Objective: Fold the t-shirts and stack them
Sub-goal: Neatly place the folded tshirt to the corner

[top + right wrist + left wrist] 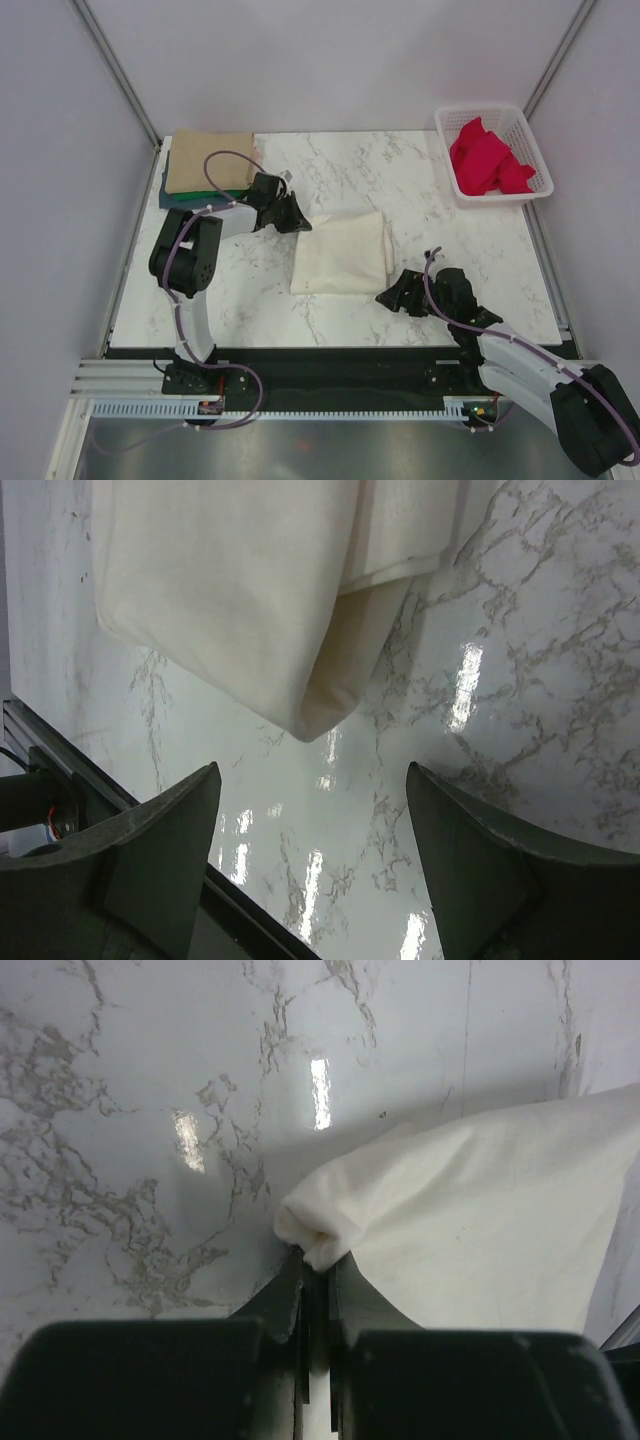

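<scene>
A folded cream t-shirt (343, 254) lies in the middle of the marble table (250, 290). My left gripper (296, 221) is at its far left corner, shut on a bunched bit of the cream cloth (318, 1240). My right gripper (393, 296) stands open just off the shirt's near right corner (315, 720), touching nothing. A stack of folded t-shirts (208, 166), tan on top with green and teal below, sits at the far left of the table.
A white mesh basket (530, 148) holding red cloth (486, 160) stands at the far right corner. Grey walls close in the table on three sides. A dark rail (330, 355) runs along the near edge.
</scene>
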`<action>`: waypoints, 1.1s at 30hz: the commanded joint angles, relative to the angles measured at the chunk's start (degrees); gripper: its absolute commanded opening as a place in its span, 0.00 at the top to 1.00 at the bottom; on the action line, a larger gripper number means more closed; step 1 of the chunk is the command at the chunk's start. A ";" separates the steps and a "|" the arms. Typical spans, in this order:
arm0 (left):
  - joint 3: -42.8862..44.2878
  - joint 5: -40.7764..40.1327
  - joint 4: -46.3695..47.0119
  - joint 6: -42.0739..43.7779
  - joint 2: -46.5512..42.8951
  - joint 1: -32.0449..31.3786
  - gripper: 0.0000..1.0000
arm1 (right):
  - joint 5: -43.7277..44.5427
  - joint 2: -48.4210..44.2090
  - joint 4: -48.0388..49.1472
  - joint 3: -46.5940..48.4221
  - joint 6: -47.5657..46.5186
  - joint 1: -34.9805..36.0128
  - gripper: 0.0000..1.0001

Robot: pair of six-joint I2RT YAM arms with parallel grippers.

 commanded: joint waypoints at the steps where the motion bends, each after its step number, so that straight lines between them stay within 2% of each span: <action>1: -0.10 -2.51 -3.52 2.44 -3.44 -0.33 0.98 | 1.44 -3.22 0.64 -1.94 -0.71 0.39 0.17; 7: 9.82 -11.48 -18.90 8.67 -12.25 -0.07 0.98 | 1.53 -4.47 0.63 -2.39 -0.71 0.30 0.16; 13: 20.90 -15.88 -28.74 15.79 -14.46 1.86 0.98 | 0.65 -5.17 1.08 -2.74 -0.98 0.39 0.17; 21: 31.62 -15.19 -34.11 20.02 -14.81 7.66 0.98 | -0.40 -6.49 1.78 -3.44 -0.98 0.39 0.16; 33: 43.57 -16.33 -36.58 25.38 -15.69 11.36 0.98 | -1.20 -5.35 2.92 -3.44 -0.98 0.39 0.16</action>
